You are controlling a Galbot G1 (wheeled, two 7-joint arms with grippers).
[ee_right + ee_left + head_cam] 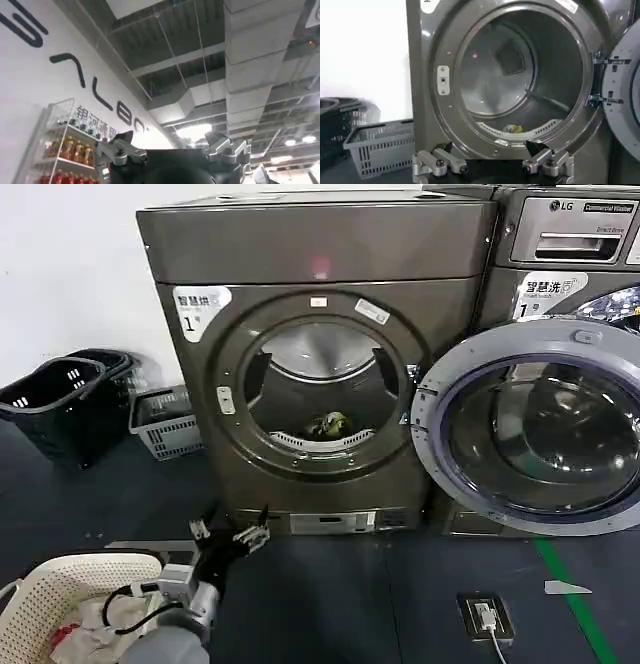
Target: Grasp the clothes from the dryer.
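Note:
The bronze-grey dryer (310, 244) stands in front of me with its round porthole uncovered. Its door (530, 434) is swung out to the right. The yellow-green clothes (330, 424) lie low in the drum, just behind the front lip, and the left wrist view shows them as clothes (514, 129) inside the dryer (427, 100). My left gripper (232, 529) hovers low above the floor, below and left of the porthole, open and empty; in its own view the gripper (490, 150) faces the opening. My right gripper (170, 140) points up at a ceiling, open with nothing in it.
Two black baskets (60, 399) and a grey basket (165, 424) stand left of the dryer. A white mesh basket (70, 584) with pale cloth sits beside my left arm. The LG machine (570, 244) is on the right. A floor socket (485, 616) and green tape (575, 594) lie at the right.

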